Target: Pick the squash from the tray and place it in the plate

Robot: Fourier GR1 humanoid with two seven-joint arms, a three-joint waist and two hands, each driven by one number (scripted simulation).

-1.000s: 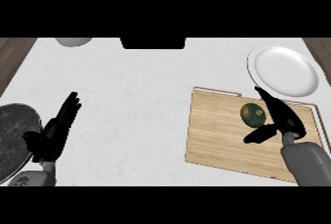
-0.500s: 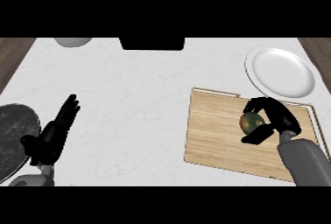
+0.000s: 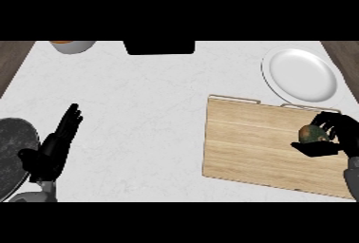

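- R hand [image 3: 335,137] curled round squash [image 3: 313,134], over tray [image 3: 252,142] by its right edge, thumb under so it won't slip.
- Plate [image 3: 300,75] just beyond tray.
- L hand [image 3: 52,149] flat, fingers straight, resting.

Your right hand [image 3: 335,138] is at the right edge of the pale wooden tray [image 3: 259,142], fingers and thumb curled round the small green-brown squash [image 3: 311,134]. The round white plate [image 3: 301,75] sits just beyond the tray's far right corner. Your left hand [image 3: 52,149] rests open near the left edge, fingers straight, beside a dark grey round pan [image 3: 13,149]. A black box [image 3: 160,47] and a grey bowl [image 3: 72,46] sit at the far edge of the white counter [image 3: 140,104].
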